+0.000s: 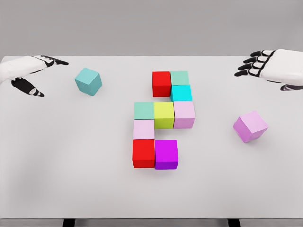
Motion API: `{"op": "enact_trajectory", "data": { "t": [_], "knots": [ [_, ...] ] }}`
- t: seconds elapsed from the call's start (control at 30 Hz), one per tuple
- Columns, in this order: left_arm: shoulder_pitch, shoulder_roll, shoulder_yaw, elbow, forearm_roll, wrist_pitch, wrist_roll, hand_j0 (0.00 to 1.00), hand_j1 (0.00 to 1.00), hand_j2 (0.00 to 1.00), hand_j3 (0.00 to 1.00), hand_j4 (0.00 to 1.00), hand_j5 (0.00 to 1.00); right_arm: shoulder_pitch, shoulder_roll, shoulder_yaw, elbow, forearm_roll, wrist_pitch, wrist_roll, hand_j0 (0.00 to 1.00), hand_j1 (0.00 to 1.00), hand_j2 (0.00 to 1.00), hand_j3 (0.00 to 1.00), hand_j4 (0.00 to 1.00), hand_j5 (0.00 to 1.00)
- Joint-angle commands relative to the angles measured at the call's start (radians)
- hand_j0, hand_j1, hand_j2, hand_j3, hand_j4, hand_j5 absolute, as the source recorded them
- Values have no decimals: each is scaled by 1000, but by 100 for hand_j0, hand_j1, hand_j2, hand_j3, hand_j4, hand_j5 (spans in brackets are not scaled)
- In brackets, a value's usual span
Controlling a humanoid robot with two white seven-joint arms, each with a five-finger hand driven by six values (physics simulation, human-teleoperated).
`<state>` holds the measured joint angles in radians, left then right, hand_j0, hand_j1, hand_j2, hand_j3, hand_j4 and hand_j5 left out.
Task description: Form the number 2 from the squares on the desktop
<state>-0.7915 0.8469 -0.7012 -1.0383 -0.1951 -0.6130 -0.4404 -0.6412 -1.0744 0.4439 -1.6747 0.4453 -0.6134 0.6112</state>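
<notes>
White worktop [57,165] carries nine coloured cubes [164,115] joined mid-table, a teal cube [88,81] and lilac cube [250,126] loose, while left hand [29,71] and right hand [267,66] hover spread, empty.

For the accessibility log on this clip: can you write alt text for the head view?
Nine colored cubes sit together mid-table in a partial figure 2, running from a red cube at the top to a purple cube at the bottom. A teal cube and a pink cube lie apart, and the left hand and right hand hover open, empty.
</notes>
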Motion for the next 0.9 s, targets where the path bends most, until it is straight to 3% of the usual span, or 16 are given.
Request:
{"op": "enact_trajectory", "data": {
  "t": [0.0, 0.17, 0.3, 0.43, 0.87],
  "knots": [
    [0, -12, 3, 4, 6, 2, 0, 100, 100, 100, 100, 100, 100, 0, -1, 1, -3, -4, 3, 0, 100, 100, 100, 100, 100, 100],
    [-12, -17, 3, 6, 3, 2, -1, 100, 100, 100, 100, 100, 100, -14, -6, 61, -3, -7, 3, 0, 100, 100, 100, 100, 100, 100],
    [-41, -109, 8, 32, -30, 2, -63, 100, 100, 100, 100, 100, 100, -29, -38, 70, 27, 1, 3, 0, 100, 100, 100, 100, 100, 100],
    [-55, -146, 17, 58, -47, 2, -67, 100, 100, 100, 100, 100, 100, -26, -39, 188, 9, 1, 3, 0, 100, 100, 100, 100, 100, 100],
    [-94, -253, 19, 222, -84, 2, -67, 100, 100, 100, 100, 100, 100, -25, -41, 294, -11, 1, 3, 0, 100, 100, 100, 100, 100, 100]
  ]
}}
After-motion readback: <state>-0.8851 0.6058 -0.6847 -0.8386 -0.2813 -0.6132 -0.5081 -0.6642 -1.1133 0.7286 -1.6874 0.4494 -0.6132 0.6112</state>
